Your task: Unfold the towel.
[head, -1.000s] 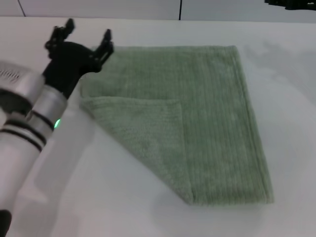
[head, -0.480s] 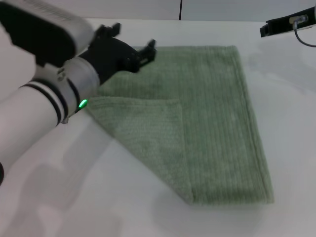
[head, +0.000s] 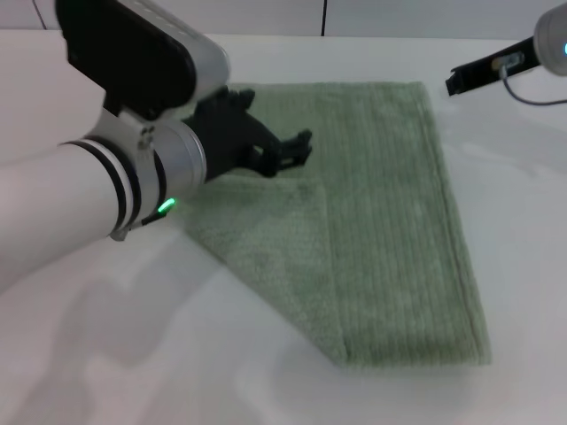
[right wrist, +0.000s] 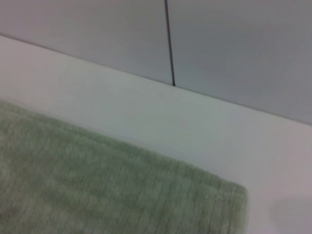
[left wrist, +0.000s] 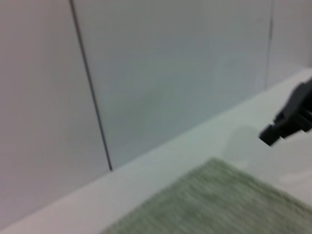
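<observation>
The pale sage-green towel (head: 390, 221) lies flat on the white table (head: 177, 354), with its near-left corner folded over as a triangular flap (head: 266, 248). My left gripper (head: 275, 119) is open and empty. It hovers over the towel's far-left part, just beyond the flap's top edge. My right gripper (head: 487, 69) reaches in at the far right, above the table beside the towel's far-right corner. The towel also shows in the left wrist view (left wrist: 219, 204) and in the right wrist view (right wrist: 97, 190). The right gripper shows as a dark shape in the left wrist view (left wrist: 292, 119).
A pale wall with a dark vertical seam (head: 323, 18) stands behind the table's far edge. My left forearm (head: 106, 177) covers the table's left side and the towel's left edge.
My left gripper has swung right, from beside the towel's far-left corner to over the towel. My right arm has come into view at the far right and moved lower.
</observation>
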You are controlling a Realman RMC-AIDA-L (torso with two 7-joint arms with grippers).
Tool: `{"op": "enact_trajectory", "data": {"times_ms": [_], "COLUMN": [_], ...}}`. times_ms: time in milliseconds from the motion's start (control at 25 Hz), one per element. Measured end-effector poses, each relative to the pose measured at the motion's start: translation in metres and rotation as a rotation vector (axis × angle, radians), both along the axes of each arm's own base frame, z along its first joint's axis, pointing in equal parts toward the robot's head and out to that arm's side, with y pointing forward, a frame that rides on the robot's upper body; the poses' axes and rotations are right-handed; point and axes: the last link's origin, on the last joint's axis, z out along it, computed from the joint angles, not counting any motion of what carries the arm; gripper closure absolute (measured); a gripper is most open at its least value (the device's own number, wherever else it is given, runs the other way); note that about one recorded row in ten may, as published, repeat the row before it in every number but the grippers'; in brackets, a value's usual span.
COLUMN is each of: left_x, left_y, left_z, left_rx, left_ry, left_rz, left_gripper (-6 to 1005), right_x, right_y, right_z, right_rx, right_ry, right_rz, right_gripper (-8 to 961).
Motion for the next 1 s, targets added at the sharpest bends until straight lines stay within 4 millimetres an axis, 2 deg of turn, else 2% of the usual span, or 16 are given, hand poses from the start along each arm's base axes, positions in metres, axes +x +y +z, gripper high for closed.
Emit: {"op": "enact_trajectory", "data": {"times_ms": [280,560,600,800,1000], "left_x": [0.002,0.001,-0.001,-0.004,-0.007], "left_y": [-0.010,-0.010,-0.007,0.007,0.016], "left_z": [-0.020,-0.035,-0.044,-0.055,-0.058], "left_rx": [-0.086,-0.153,-0.172,-0.191,-0.168], "left_ry": [0.078,0.124,0.139,0.142,0.154], "left_rz": [-0.045,-0.039,-0.042,0.006,0.005], "left_gripper": [151,151,151,151,151], "right_x": [0.011,0.006,0.005,0.006,0.004], "right_y": [0.002,0.004,0.004,0.002,0.000], "right_z": [-0.014,-0.022,-0.026,-0.040,-0.048], "right_rx": [0.019,0.032,0.029,0.014,0.014], "right_ry": [0.022,0.062,0.075,0.067,0.070], "right_rz": [-0.024,-0.018,-0.020,-0.021,-0.015], "right_gripper": [954,955,955,954,954]}}
